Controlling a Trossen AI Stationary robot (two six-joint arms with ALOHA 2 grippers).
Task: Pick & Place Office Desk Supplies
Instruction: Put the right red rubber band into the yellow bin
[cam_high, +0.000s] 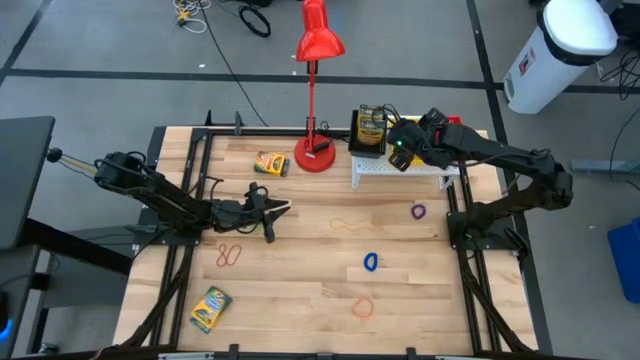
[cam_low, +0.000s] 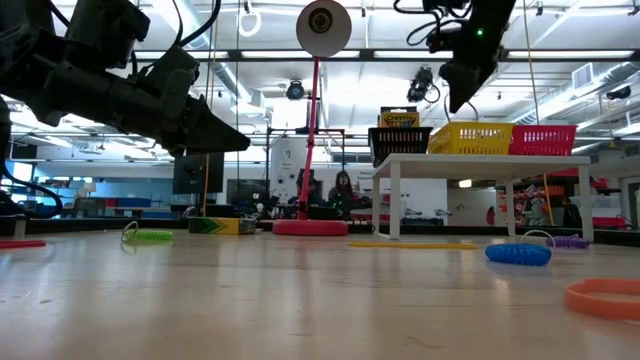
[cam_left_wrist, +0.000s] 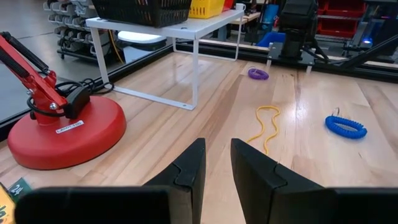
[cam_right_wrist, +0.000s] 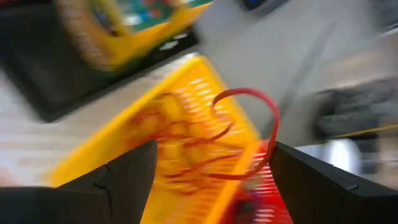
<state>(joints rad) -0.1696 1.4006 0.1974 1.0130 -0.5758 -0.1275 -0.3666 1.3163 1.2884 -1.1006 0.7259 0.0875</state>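
**Red band hangs over the yellow bin, between spread fingers**

The wooden table (cam_high: 300, 290) carries a small white shelf (cam_high: 400, 168) at its far right, and on it stand the black bin (cam_low: 400, 143), the yellow bin (cam_right_wrist: 180, 130) and the red bin (cam_low: 543, 139) in a row. The right gripper (cam_right_wrist: 208, 165) hovers above that shelf, fingers spread wide, and a red rubber band (cam_right_wrist: 249, 134) loops between them, directly over the yellow bin's open top; whether it hangs on a finger or falls free I cannot tell. The drop runs straight down.

The left gripper (cam_left_wrist: 214, 168) hangs low over the table's middle left, fingers narrowly parted on nothing. The tan band (cam_left_wrist: 266, 127) lies just ahead of it, its long axis running away from the fingers, so this arm is the nearer.
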